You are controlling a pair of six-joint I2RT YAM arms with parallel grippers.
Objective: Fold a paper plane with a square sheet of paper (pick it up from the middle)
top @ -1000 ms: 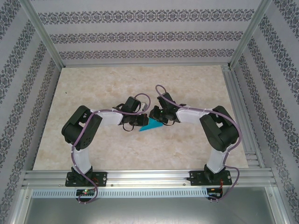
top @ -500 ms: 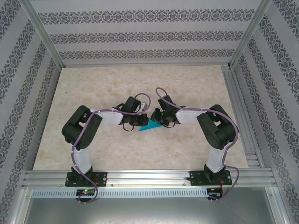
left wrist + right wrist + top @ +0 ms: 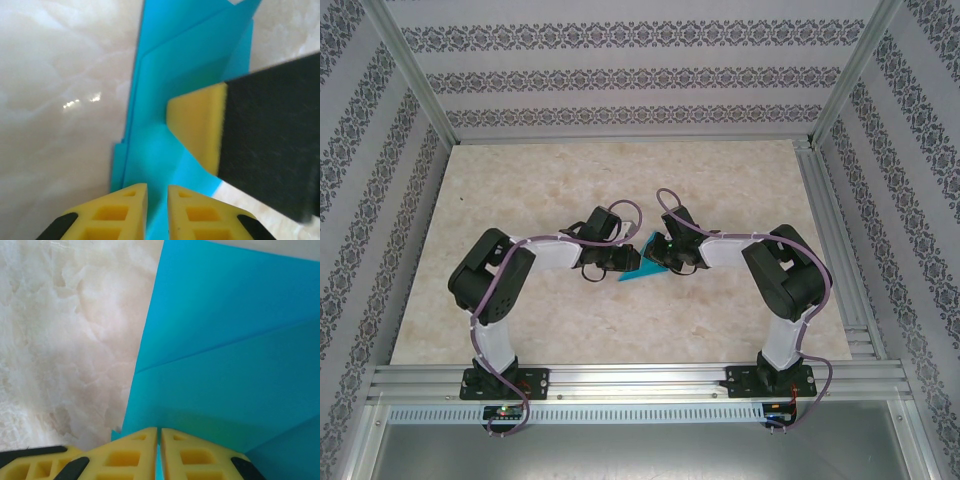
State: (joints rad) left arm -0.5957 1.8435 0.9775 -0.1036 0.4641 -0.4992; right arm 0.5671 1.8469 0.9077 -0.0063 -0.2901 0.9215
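1. While the marbled table (image 3: 520,190) looks the same as a moment ago, the left arm (image 3: 495,285) reaches in from the lower left of the top view. The right arm (image 3: 785,285) reaches in from the lower right, and the two meet at frame centre.
2. The turquoise paper (image 3: 638,270) lies on the table at that centre, between the two wrists. It is already creased into a layered wedge with its tip toward the lower left. Half a second ago it lay flat; now one flap (image 3: 649,245) stands up at its upper right edge, beside the right wrist.
3. The right gripper (image 3: 159,445) sits at the bottom of its own view. Its yellow fingers are clenched with only a sliver of blue between them, grasping the turquoise paper's edge. The lifted sheet fills the right of that view, with creases running across it.
4. The left gripper (image 3: 157,202) is at the bottom centre of its view, its tips parted by a slim gap with blue showing in it. I cannot tell whether it pinches the layers or merely stands over them.
5. One yellow pad (image 3: 195,127) of the right gripper sits against the raised layer at centre right of the left wrist view.
6. The lift probably starts a wing fold. The flap needs to go over along its crease while the body stays pinned, or the whole piece may drag.
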